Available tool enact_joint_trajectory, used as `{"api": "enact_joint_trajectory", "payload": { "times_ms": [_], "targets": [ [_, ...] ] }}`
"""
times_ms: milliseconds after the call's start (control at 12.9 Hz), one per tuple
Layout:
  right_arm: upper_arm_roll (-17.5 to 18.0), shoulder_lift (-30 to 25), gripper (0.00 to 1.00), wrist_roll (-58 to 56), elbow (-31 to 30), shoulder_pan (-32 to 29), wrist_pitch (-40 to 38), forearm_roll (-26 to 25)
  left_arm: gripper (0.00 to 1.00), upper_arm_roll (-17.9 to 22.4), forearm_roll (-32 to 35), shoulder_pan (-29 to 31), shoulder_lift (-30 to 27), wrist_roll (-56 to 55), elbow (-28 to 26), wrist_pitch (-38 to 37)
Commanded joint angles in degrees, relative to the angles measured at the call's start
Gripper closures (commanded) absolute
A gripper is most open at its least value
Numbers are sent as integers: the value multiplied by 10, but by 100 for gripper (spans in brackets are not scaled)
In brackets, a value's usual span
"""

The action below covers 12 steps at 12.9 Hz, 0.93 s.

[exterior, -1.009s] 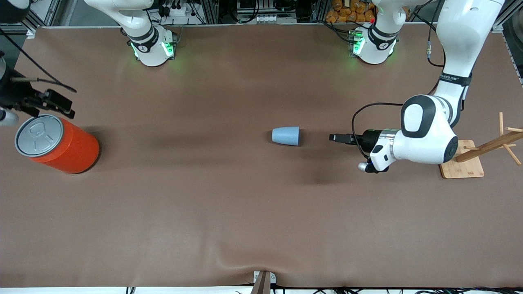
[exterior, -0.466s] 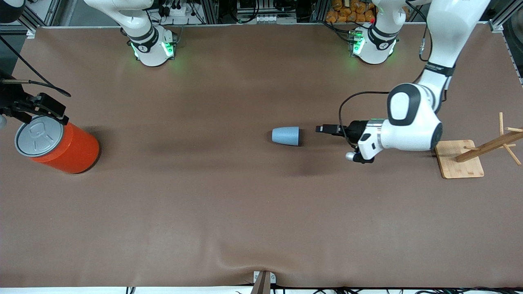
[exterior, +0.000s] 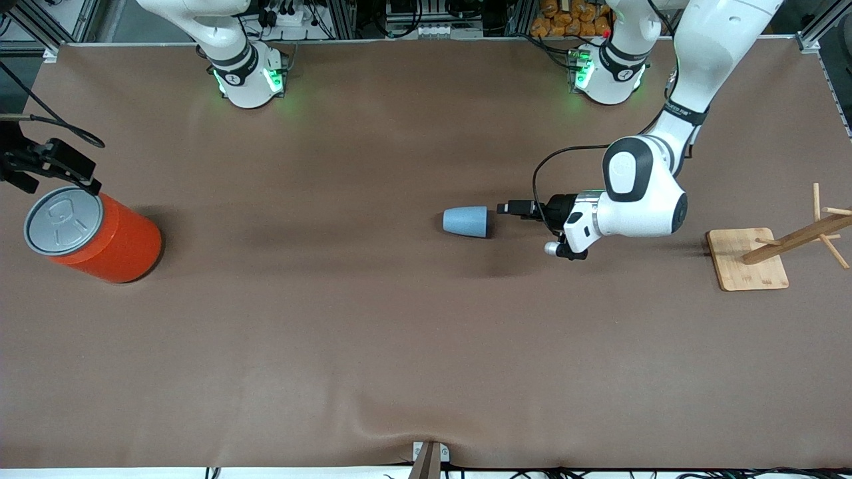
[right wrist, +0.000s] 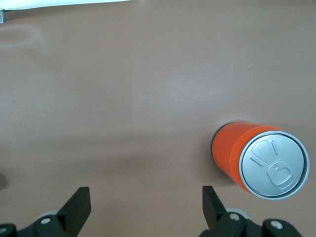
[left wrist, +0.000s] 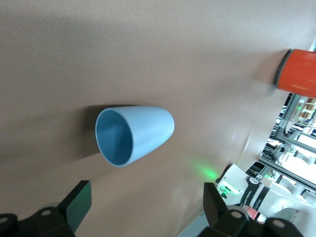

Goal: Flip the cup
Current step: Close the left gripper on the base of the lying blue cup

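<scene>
The light-blue cup [exterior: 465, 221] lies on its side near the middle of the brown table, its open rim toward the left arm's end. In the left wrist view the cup [left wrist: 132, 136] shows its hollow inside. My left gripper [exterior: 506, 207] is well above the table, still some way from the cup's rim. It is open and empty, and in its wrist view [left wrist: 145, 210] the cup sits ahead of the fingertips [left wrist: 79, 200]. My right gripper [exterior: 83, 176] hangs open and empty over the table at the right arm's end; it also shows in its own wrist view [right wrist: 145, 207].
A large orange can [exterior: 100, 236] with a grey lid stands at the right arm's end, also in the right wrist view [right wrist: 261, 158]. A wooden rack on a square base [exterior: 749, 259] stands at the left arm's end.
My left gripper has moved along the table toward the cup's rim. My right gripper has barely moved.
</scene>
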Motion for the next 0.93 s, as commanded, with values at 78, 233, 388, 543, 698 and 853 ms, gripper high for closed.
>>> {"api": "enact_joint_trajectory", "payload": {
  "times_ms": [78, 233, 388, 543, 698, 853],
  "targets": [
    [-4, 2, 0, -4, 11, -12, -48, -1, 0, -5, -88, 4, 29, 98, -23, 24],
    [-3, -7, 0, -5, 5, -12, -47, 0, 0, -5, -146, 1, 56, 156, -24, 34],
    [-4, -10, 0, -5, 0, -15, -46, 0, 0, -5, -168, -9, 60, 163, -24, 39],
    [-2, -12, 0, -5, 0, -18, -51, 0, 0, -5, -180, -16, 60, 164, -24, 44],
    [-1, -24, 0, -6, -15, -18, -50, 0, 0, -6, -181, -17, 62, 164, -25, 44],
    [0, -58, 0, -6, -61, -18, -25, -1, 0, -5, -191, -20, 76, 166, -19, 44]
  ]
}}
